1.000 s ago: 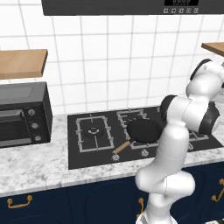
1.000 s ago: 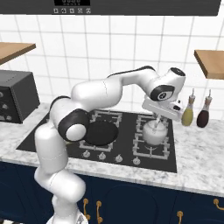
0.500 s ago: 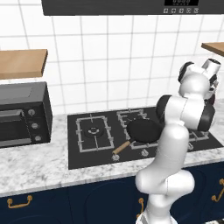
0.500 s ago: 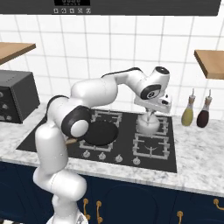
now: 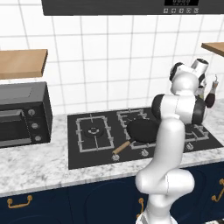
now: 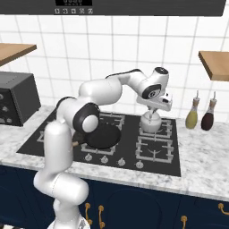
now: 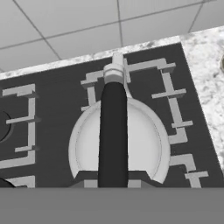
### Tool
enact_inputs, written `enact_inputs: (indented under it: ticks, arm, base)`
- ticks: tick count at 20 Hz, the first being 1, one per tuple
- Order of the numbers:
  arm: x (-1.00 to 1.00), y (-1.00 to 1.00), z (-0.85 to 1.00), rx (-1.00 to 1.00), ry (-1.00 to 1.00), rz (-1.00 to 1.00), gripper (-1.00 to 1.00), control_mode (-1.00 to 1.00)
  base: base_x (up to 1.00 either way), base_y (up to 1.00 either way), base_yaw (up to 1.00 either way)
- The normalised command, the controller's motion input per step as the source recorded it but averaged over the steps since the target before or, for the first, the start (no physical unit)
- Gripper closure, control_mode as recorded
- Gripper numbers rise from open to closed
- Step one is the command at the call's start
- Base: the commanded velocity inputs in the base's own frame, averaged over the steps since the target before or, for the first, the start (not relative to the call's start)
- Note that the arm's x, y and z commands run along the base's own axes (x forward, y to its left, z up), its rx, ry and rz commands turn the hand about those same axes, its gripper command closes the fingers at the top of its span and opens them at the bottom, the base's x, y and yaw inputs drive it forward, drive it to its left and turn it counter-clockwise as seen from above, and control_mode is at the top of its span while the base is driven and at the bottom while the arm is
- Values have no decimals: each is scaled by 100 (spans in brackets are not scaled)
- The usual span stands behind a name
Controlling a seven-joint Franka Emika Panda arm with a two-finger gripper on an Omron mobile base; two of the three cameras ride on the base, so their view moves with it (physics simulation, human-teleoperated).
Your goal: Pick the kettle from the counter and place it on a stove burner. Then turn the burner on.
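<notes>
So the kettle (image 6: 150,121) is small, rounded, silver-white w/ a thin dark arched handle; in the hand view (image 7: 114,144) that handle runs straight across the pale lid, short spout poking toward the tiled wall. It's over the far right burner of the stove (image 6: 58,134), not on the counter (image 6: 205,165). Gripper (image 6: 153,112) is clamped on the handle from above.

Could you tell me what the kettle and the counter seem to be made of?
Kettle: probably metal, a smooth silver-white body with a matte dark handle. Counter: looks like polished marble or stone, white-grey and speckled, though the rendering leaves that open.
</notes>
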Motion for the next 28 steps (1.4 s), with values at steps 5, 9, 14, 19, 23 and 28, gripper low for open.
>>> enact_inputs:
  ticks: [5, 9, 14, 19, 23, 28]
  arm:
    - [30, 0, -17, 0, 0, 2, 100, -100]
    - [30, 0, -14, 0, 0, 5, 100, -100]
    - [3, 0, 0, 0, -6, 3, 100, -100]
    - [0, 0, 3, 0, -14, 1, 100, -100]
    - [1, -3, 0, 0, -14, 0, 100, -100]
    - [0, -9, 0, 0, -3, 0, 100, -100]
  base:
    - [0, 0, 0]
    - [0, 0, 0]
    - [0, 0, 0]
    - [0, 0, 0]
    - [0, 0, 0]
    - [0, 0, 0]
